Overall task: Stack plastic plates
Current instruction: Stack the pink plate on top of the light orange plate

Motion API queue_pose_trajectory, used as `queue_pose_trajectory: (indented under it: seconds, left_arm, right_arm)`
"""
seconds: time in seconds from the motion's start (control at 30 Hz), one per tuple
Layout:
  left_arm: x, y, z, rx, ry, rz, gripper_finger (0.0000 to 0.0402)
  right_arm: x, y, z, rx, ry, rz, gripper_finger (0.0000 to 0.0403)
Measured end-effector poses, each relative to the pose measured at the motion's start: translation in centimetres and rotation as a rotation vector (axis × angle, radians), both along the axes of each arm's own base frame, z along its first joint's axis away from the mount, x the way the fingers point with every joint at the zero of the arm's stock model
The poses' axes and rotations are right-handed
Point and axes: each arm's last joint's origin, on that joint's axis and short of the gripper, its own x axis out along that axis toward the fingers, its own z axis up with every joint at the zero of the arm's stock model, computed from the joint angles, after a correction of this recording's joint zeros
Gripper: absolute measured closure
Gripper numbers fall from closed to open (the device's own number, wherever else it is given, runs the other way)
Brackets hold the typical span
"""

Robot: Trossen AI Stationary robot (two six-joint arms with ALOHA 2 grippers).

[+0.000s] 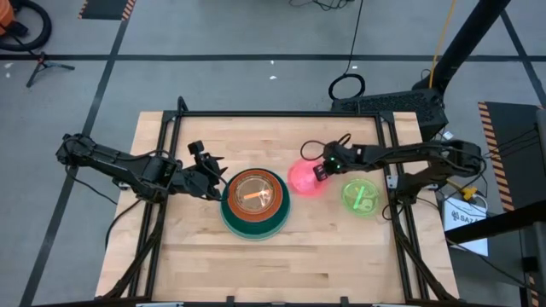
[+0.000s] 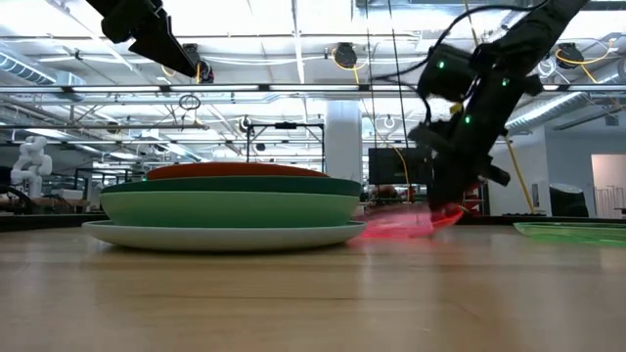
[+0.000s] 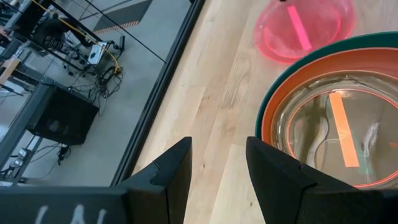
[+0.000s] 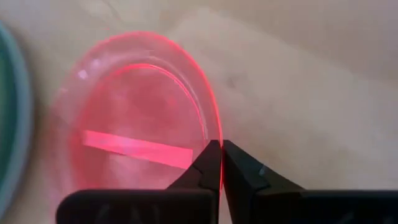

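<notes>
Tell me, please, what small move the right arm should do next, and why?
Probably lift the pink plate slightly and carry it toward the stack. The right gripper is shut on the plate's rim, and in the low view the plate sits tilted beside the stack. The left gripper waits open at the stack's other side.

right gripper (image 1: 322, 170) at pink plate (image 1: 303, 177) — seemingly gripping

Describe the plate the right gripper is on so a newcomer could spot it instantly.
Start at the big plate stack mid-table. Just beside it, on the right arm's side, lies a small translucent pink plate, with the right gripper pinching its rim. Its neighbour farther out is the lime plate, same size, untouched; the left gripper hangs open across the stack.
</notes>
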Motion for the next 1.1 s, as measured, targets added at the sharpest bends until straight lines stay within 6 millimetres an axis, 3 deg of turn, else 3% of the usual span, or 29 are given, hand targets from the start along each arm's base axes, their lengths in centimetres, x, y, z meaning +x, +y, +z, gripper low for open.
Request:
queue_pose_trajectory:
  seconds: [0.3,0.53,0.73,1.1]
  left_arm:
    - [0.0,0.0,0.0,0.001,0.000,-0.001,0.0243]
    - [0.0,0.0,0.0,0.004,0.000,-0.005,0.0243]
    - [0.1,0.0,0.0,0.008,0.000,-0.009,0.0243]
    - [0.2,0.0,0.2,0.015,-0.010,-0.018,0.0243]
  right_arm:
    - [-0.8,0.1,4.1,-0.079,-0.219,0.006,0.0401]
    - [0.3,0.9,5.7,-0.121,-0.394,0.049,0.0402]
    - [2.6,1.9,5.7,-0.110,-0.510,0.113,0.0402]
    - [9.7,2.1,6.0,-0.085,-0.417,0.254,0.0403]
